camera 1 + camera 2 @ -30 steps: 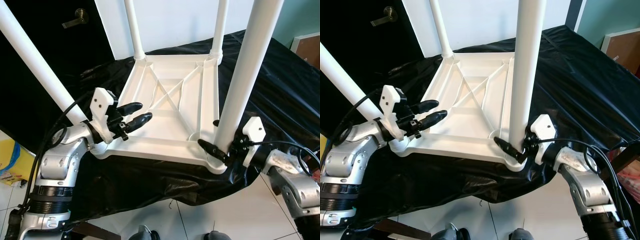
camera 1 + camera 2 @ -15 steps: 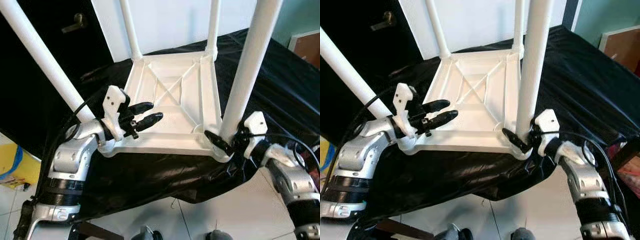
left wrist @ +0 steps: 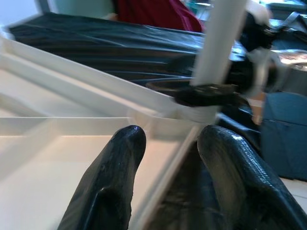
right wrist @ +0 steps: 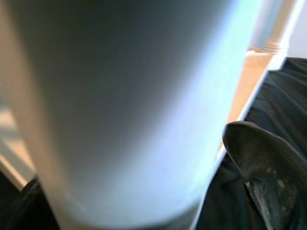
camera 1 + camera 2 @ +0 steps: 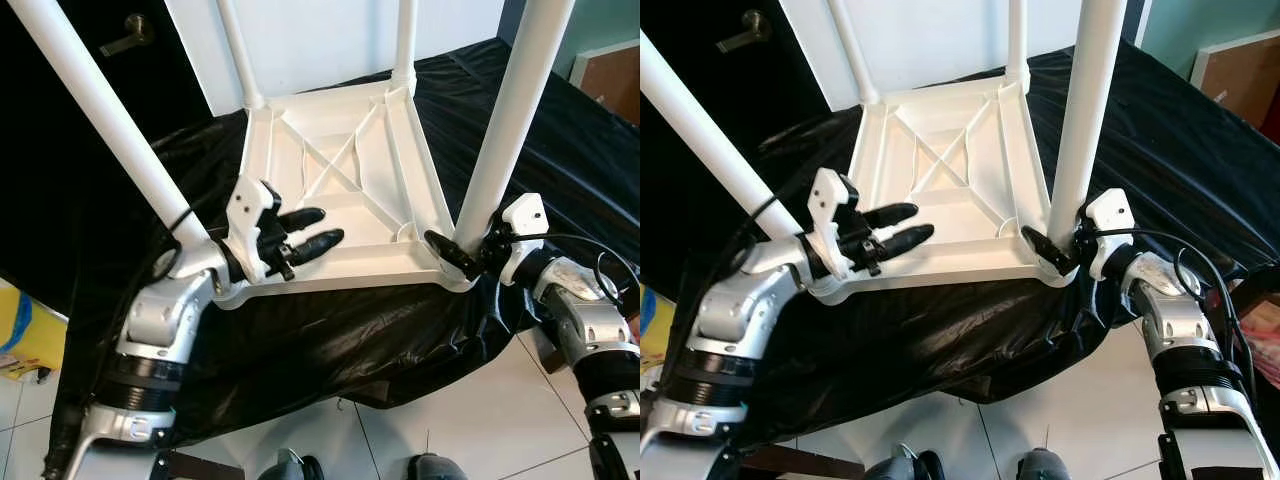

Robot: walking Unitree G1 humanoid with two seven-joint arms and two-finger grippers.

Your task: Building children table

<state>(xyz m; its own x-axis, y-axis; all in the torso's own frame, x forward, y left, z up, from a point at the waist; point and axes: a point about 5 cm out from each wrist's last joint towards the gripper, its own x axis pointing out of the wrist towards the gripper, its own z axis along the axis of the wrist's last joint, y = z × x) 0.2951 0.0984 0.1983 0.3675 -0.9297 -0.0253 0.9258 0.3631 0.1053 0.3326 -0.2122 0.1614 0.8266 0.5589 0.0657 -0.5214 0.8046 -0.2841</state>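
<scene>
The white children's table (image 5: 350,215) lies upside down on a black cloth (image 5: 560,130), its four white legs pointing up. My left gripper (image 5: 318,228) is at the near left corner beside the near left leg (image 5: 110,120). It is open, and in the left wrist view its fingers (image 3: 115,177) stand either side of the front rim. My right gripper (image 5: 455,245) is at the near right corner, shut on the base of the near right leg (image 5: 505,130). One of its fingers is hidden behind that leg.
The black cloth hangs over the front edge down to a white tile floor (image 5: 400,430). A dark door with a brass handle (image 5: 125,35) is at the back left. A yellow object (image 5: 15,340) lies at the left and a brown box (image 5: 605,75) at the far right.
The whole picture has shifted and the table sits higher in it, so the camera has moved. Both grippers keep their places at the table's near corners.
</scene>
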